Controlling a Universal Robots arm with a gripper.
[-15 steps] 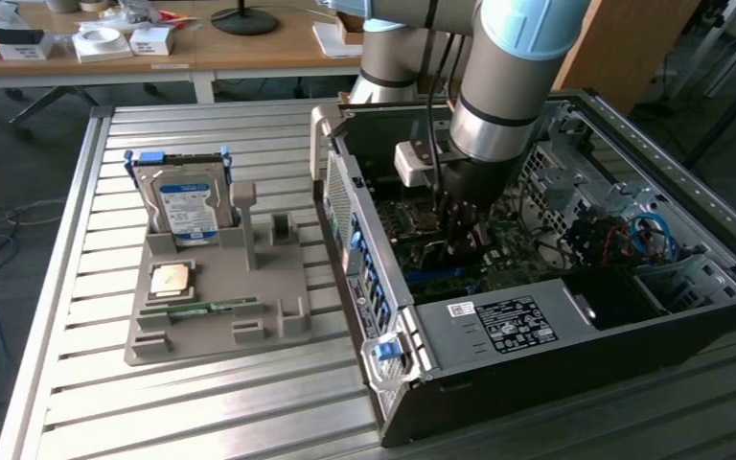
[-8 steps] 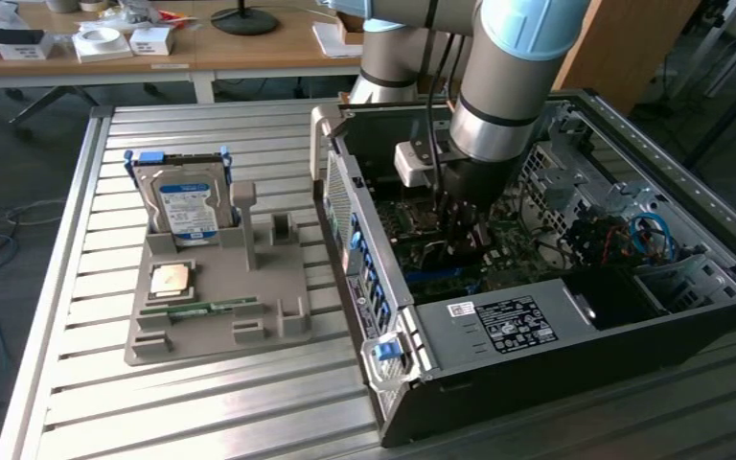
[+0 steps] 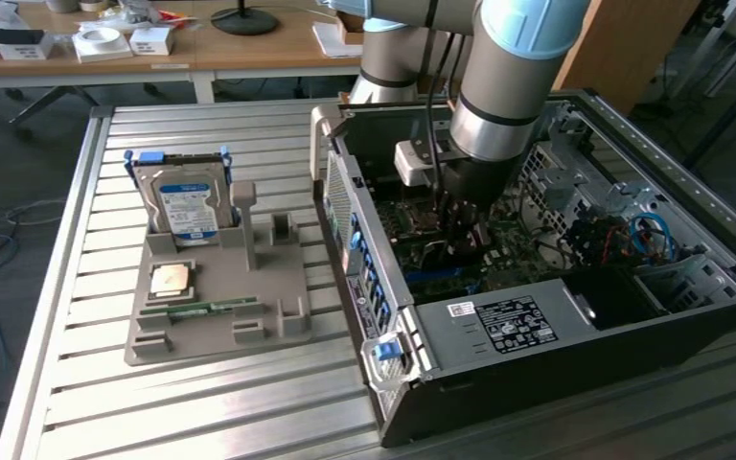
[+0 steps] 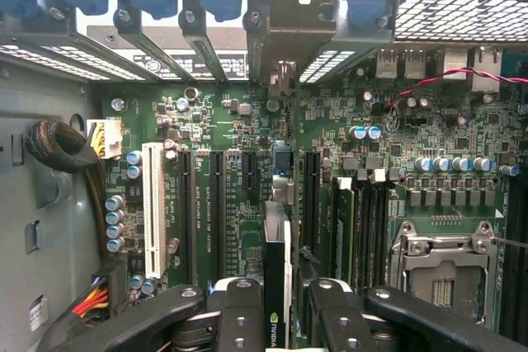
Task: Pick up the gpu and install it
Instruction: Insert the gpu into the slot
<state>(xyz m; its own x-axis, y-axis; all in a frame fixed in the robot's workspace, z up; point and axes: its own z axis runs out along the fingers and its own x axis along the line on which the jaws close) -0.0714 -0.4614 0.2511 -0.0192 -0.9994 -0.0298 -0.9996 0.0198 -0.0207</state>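
The gpu [image 4: 277, 274] hangs edge-on between my black fingers [image 4: 239, 315]; its black card carries a small green logo, and its metal bracket [image 4: 290, 29] reaches the case's rear slot openings. My gripper [image 4: 280, 323] is shut on it, just above the long black expansion slots [image 4: 216, 204] of the green motherboard [image 4: 247, 129]. In the exterior view the gripper [image 3: 462, 213] is lowered inside the open computer case [image 3: 509, 326], over the motherboard.
A white slot [image 4: 153, 208] and a cable bundle [image 4: 62, 150] lie to one side, the processor socket [image 4: 441, 261] to the other. Outside the case, a grey fixture [image 3: 215, 287] holds a hard drive [image 3: 189, 206], a processor chip [image 3: 172, 279] and a memory stick [image 3: 202, 309].
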